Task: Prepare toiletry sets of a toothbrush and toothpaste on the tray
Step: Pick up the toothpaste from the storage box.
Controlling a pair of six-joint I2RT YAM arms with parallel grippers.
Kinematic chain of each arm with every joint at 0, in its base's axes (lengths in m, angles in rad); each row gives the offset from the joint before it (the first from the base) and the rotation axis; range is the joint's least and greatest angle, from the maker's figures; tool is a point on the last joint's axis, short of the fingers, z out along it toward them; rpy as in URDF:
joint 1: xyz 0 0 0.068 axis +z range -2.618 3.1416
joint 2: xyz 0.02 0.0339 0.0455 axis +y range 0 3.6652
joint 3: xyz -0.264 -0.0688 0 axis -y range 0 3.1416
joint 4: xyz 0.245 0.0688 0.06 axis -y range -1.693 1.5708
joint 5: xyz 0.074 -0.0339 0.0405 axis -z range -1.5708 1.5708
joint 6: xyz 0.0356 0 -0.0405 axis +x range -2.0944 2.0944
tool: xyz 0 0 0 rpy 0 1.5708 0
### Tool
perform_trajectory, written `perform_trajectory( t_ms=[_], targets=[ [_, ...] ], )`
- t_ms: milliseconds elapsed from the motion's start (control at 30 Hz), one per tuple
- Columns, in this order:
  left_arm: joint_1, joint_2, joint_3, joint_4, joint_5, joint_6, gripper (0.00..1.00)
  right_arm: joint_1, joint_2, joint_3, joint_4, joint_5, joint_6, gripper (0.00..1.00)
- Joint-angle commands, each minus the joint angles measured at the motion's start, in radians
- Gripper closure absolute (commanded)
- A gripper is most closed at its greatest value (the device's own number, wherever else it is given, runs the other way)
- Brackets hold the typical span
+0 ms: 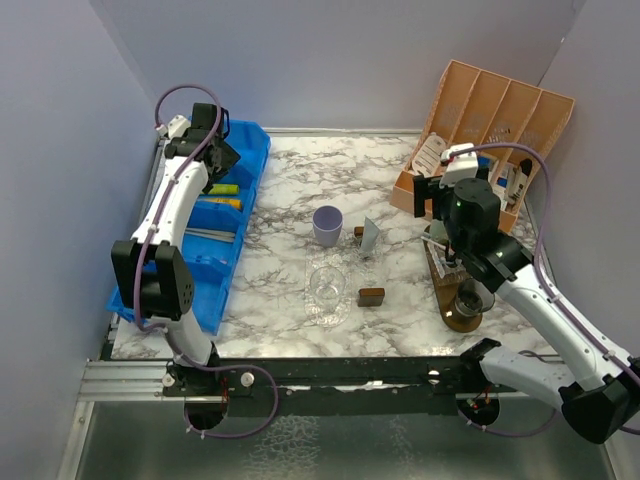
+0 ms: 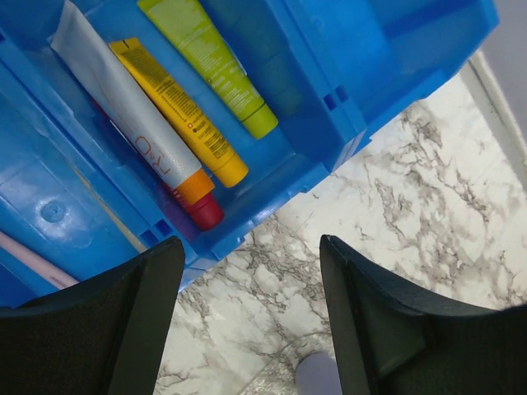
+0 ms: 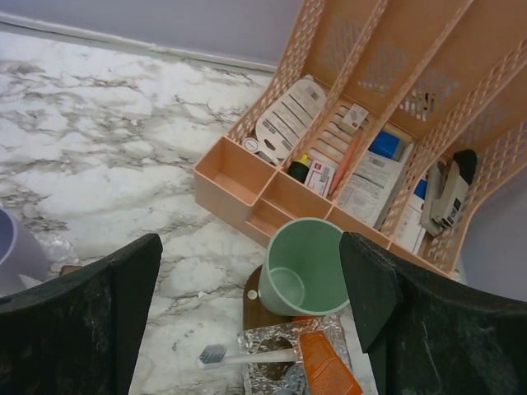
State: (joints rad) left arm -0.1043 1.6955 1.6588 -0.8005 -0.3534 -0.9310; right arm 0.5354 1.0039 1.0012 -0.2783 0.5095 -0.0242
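Observation:
A dark wooden tray [image 1: 441, 283] lies at the right, under my right arm. On it stand a mint green cup [image 3: 305, 267] and a smoky dark cup [image 1: 470, 300]. Beside the green cup a clear embossed holder [image 3: 268, 341] carries a toothbrush [image 3: 247, 356] and an orange tube [image 3: 329, 372]. My right gripper [image 3: 251, 243] hangs open above them, holding nothing. A lilac cup [image 1: 327, 225] and a clear cup [image 1: 327, 285] stand mid-table. My left gripper [image 2: 251, 247] is open over the edge of the blue bin [image 2: 362, 90], near green [image 2: 210, 58], yellow [image 2: 177, 111] and white [image 2: 123, 103] tubes.
A peach desk organiser [image 1: 490, 120] filled with stationery stands at the back right, close behind the tray. The blue bin [image 1: 235, 230] runs along the left side. A small brown block [image 1: 371, 296] and a clear square piece [image 1: 370, 236] lie mid-table. Walls close in on three sides.

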Motion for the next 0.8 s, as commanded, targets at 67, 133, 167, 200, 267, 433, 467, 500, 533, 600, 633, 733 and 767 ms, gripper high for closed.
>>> perform_trajectory(
  t_ms=[67,133,167,200,267,433,467,500,533,600,633,733,767],
  targets=[
    [0.031,0.184,0.168,-0.218,0.058,-0.126,0.36,-0.017,0.016,-0.046,0.054,0.076,-0.049,0.10],
    [0.039,0.272,0.269,-0.314,0.040,-0.121,0.39,-0.033,0.022,-0.046,0.041,0.075,-0.034,0.10],
    [0.045,0.320,0.333,-0.362,0.027,-0.120,0.42,-0.041,0.027,-0.047,0.035,0.077,-0.031,0.10],
    [0.049,0.367,0.390,-0.412,0.020,-0.111,0.43,-0.046,0.033,-0.047,0.035,0.081,-0.031,0.09],
    [0.057,0.460,0.513,-0.508,0.003,-0.108,0.43,-0.055,0.042,-0.043,0.034,0.085,-0.030,0.09],
    [0.081,0.589,0.648,-0.572,0.016,-0.125,0.47,-0.080,0.067,-0.031,0.029,0.077,-0.017,0.09],
    [0.087,0.593,0.638,-0.564,0.026,-0.138,0.48,-0.083,0.072,-0.030,0.028,0.077,-0.014,0.09],
    [0.093,0.597,0.620,-0.552,0.037,-0.147,0.49,-0.086,0.078,-0.028,0.026,0.078,-0.013,0.09],
    [0.097,0.600,0.606,-0.542,0.047,-0.160,0.50,-0.089,0.084,-0.026,0.026,0.078,-0.011,0.09],
    [0.102,0.608,0.581,-0.532,0.062,-0.183,0.51,-0.094,0.091,-0.021,0.027,0.077,-0.011,0.09],
    [0.102,0.616,0.576,-0.533,0.067,-0.199,0.51,-0.096,0.094,-0.020,0.027,0.077,-0.010,0.09],
    [0.104,0.641,0.560,-0.535,0.083,-0.242,0.47,-0.102,0.100,-0.016,0.022,0.079,-0.004,0.09],
    [0.104,0.652,0.562,-0.537,0.087,-0.251,0.46,-0.105,0.102,-0.014,0.020,0.076,-0.004,0.09]
  ],
)
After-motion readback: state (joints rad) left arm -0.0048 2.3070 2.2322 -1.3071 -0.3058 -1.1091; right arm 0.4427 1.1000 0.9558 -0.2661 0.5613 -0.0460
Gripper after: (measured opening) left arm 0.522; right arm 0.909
